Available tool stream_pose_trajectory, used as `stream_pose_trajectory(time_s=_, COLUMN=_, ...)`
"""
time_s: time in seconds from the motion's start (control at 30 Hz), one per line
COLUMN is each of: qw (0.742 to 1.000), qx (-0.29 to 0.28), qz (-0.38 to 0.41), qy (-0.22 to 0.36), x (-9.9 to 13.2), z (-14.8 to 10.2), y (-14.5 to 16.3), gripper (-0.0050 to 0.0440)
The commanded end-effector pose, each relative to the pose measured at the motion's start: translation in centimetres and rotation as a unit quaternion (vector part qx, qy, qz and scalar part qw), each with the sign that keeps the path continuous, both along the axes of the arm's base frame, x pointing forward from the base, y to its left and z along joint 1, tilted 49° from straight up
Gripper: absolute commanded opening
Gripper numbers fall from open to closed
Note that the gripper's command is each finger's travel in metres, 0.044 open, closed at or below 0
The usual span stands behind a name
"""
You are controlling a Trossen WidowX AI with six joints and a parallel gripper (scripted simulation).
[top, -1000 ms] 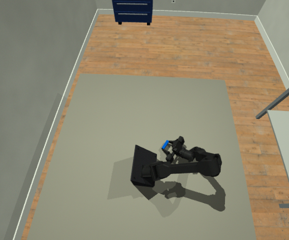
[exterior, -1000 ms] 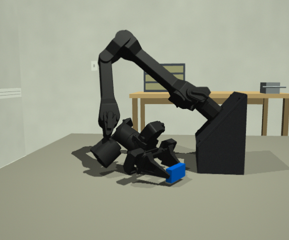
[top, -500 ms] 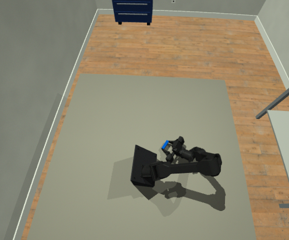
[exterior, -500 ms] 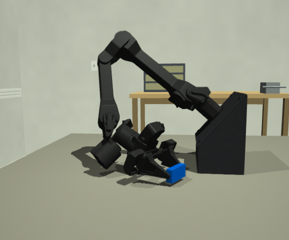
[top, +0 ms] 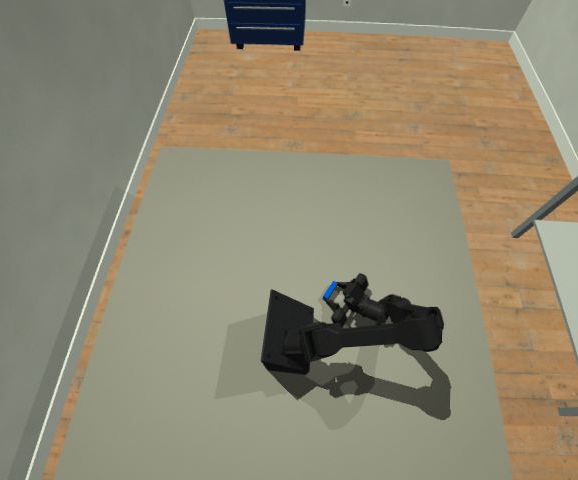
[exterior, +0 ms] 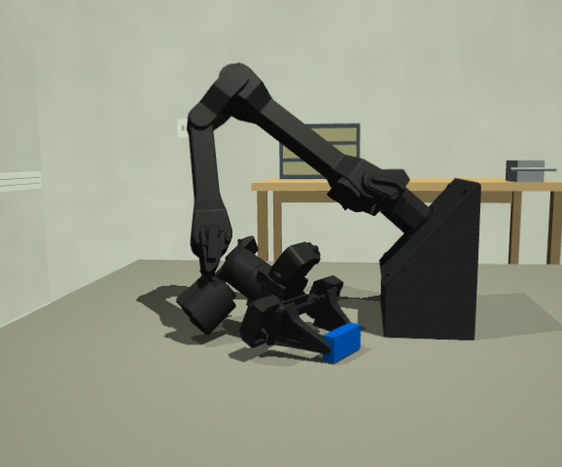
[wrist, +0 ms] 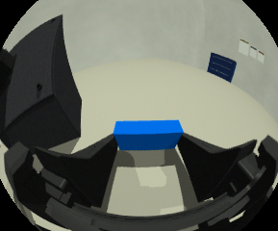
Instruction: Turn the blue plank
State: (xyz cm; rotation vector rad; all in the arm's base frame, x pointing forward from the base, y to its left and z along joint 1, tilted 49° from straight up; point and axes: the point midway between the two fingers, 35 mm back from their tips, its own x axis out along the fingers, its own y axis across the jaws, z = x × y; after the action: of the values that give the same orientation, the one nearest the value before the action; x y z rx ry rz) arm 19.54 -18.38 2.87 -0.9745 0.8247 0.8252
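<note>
wrist: blue plank (wrist: 148, 135) between gripper (wrist: 149, 154) fingers

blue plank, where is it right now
In the exterior view the blue plank sits low at the table surface, clamped between the tool's fingertips, just left of the arm's black base.

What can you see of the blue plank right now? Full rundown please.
The blue plank is a small, plain block of uniform bright blue, with flat faces, sharp corners and no markings. It is clamped between the fingertips of the gripper, one finger on each end, as the wrist view shows. The gripper lies low and nearly horizontal. In the exterior view the plank sits at the grey table surface, apparently touching it, beside the arm's black base, with a long narrow side down and a broad face upright.
</note>
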Motion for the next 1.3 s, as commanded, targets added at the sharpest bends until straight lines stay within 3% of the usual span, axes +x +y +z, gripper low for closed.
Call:
stream_pose_trajectory(time_s=0.0, qw=1.000, qx=-0.002, qz=0.001, qy=-0.005, x=0.14, z=0.12, y=-0.16, gripper=0.0290)
stream_pose_trajectory(time_s=1.2, qw=1.000, qx=-0.003, qz=0.001, qy=-0.005, x=0.14, z=0.09, y=-0.25, gripper=0.0290)
stream_pose_trajectory(time_s=1.23, qw=1.000, qx=-0.003, qz=0.001, qy=-0.005, x=0.14, z=0.09, y=-0.25, gripper=0.0440)
stream_pose_trajectory(time_s=1.27, qw=1.000, qx=-0.003, qz=0.001, qy=-0.005, x=0.14, z=0.09, y=-0.25, gripper=0.0440)
